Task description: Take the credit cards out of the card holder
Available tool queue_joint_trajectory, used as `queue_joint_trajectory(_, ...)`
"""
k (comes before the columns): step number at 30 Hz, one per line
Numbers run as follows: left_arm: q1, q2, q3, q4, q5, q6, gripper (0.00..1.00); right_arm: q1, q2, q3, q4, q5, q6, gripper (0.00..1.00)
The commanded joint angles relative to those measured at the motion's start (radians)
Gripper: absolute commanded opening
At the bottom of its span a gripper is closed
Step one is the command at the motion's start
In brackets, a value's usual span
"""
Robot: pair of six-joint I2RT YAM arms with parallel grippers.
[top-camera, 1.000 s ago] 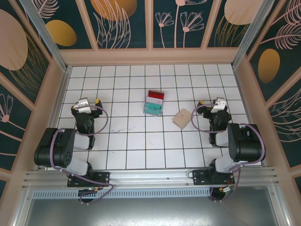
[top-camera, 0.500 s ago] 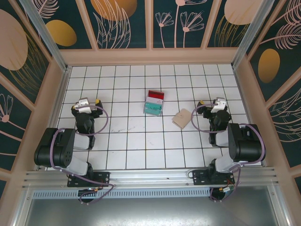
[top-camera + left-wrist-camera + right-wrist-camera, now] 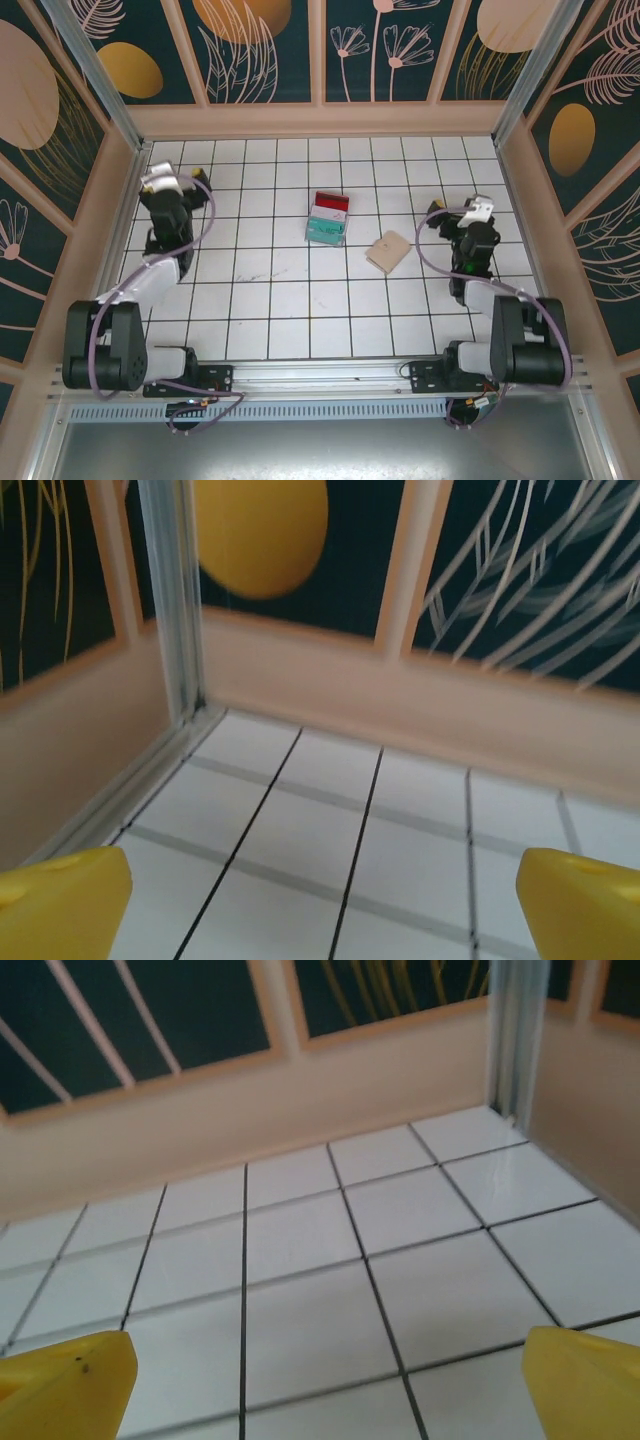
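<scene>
The small red, whitish and teal plastic credit cards (image 3: 327, 219) lie piled mid-table, apart from the flat tan leather-like card holder (image 3: 387, 252) nearby, but removal has yet to begin, with the left gripper (image 3: 320, 905) and right gripper (image 3: 320, 1385) gaping wide, both empty.

The table (image 3: 250, 330) is a flat surface of white square tiles with dark grout lines, bordered by a pale wooden rim (image 3: 320, 120) at the far side and both flanks. Near its middle the credit cards (image 3: 327, 218) lie in a small overlapping cluster: a red card (image 3: 331, 201) farthest back, a whitish one in the middle, a teal card (image 3: 324, 233) nearest. Near them on the right, not touching, the tan card holder (image 3: 387, 252) lies flat, skewed to the tile lines. Faint dark scuffs (image 3: 268, 274) mark the tiles left of the cards.
</scene>
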Motion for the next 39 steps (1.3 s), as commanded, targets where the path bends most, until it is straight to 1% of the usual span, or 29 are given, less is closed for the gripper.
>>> queue_joint_trajectory(1, 0.009, -0.012, 0.135, -0.401, 0.023, -0.181, 0.99, -0.025, -0.075, 0.131, -0.350, 0.098, 0.224, 0.99)
queue_joint_trajectory(2, 0.009, -0.009, 0.164, -0.440, 0.070, -0.204, 0.98, -0.038, -0.090, 0.166, -0.423, 0.085, 0.273, 0.99)
queue_joint_trajectory(3, 0.009, -0.008, 0.179, -0.459, 0.112, -0.224, 0.98, -0.055, -0.101, 0.176, -0.447, 0.035, 0.293, 0.99)
queue_joint_trajectory(5, 0.009, -0.011, 0.195, -0.469, 0.220, -0.254, 0.93, -0.076, -0.138, 0.170, -0.448, -0.063, 0.326, 0.99)
queue_joint_trajectory(7, 0.002, -0.014, 0.206, -0.480, 0.297, -0.299, 0.90, -0.078, -0.176, 0.171, -0.477, -0.118, 0.347, 0.99)
queue_joint_trajectory(9, -0.022, -0.015, 0.223, -0.504, 0.318, -0.321, 0.89, -0.076, -0.200, 0.190, -0.544, -0.150, 0.373, 0.99)
queue_joint_trajectory(14, -0.171, 0.001, 0.288, -0.566, 0.287, -0.317, 0.91, -0.061, -0.246, 0.206, -0.681, -0.263, 0.409, 0.99)
queue_joint_trajectory(17, -0.284, 0.036, 0.316, -0.582, 0.259, -0.344, 0.88, -0.049, -0.292, 0.191, -0.731, -0.316, 0.421, 0.99)
queue_joint_trajectory(21, -0.455, 0.121, 0.373, -0.605, 0.207, -0.356, 0.86, -0.030, -0.357, 0.178, -0.784, -0.369, 0.437, 0.99)
queue_joint_trajectory(24, -0.573, 0.209, 0.440, -0.638, 0.176, -0.348, 0.83, -0.010, -0.408, 0.167, -0.824, -0.368, 0.449, 0.99)
queue_joint_trajectory(29, -0.742, 0.383, 0.572, -0.688, 0.140, -0.321, 0.74, 0.006, -0.517, 0.141, -0.895, -0.333, 0.474, 0.99)
queue_joint_trajectory(31, -0.804, 0.466, 0.632, -0.714, 0.117, -0.299, 0.72, 0.007, -0.558, 0.133, -0.927, -0.320, 0.483, 0.99)
queue_joint_trajectory(32, -0.832, 0.507, 0.670, -0.727, 0.110, -0.289, 0.70, 0.006, -0.578, 0.131, -0.948, -0.311, 0.485, 0.99)
queue_joint_trajectory(35, -0.892, 0.625, 0.767, -0.773, 0.107, -0.254, 0.63, 0.006, -0.628, 0.125, -1.002, -0.289, 0.480, 0.99)
queue_joint_trajectory(37, -0.925, 0.694, 0.826, -0.794, 0.107, -0.215, 0.55, 0.006, -0.646, 0.118, -1.021, -0.284, 0.478, 0.99)
queue_joint_trajectory(39, -0.956, 0.761, 0.886, -0.815, 0.102, -0.171, 0.51, 0.006, -0.658, 0.116, -1.037, -0.285, 0.477, 0.99)
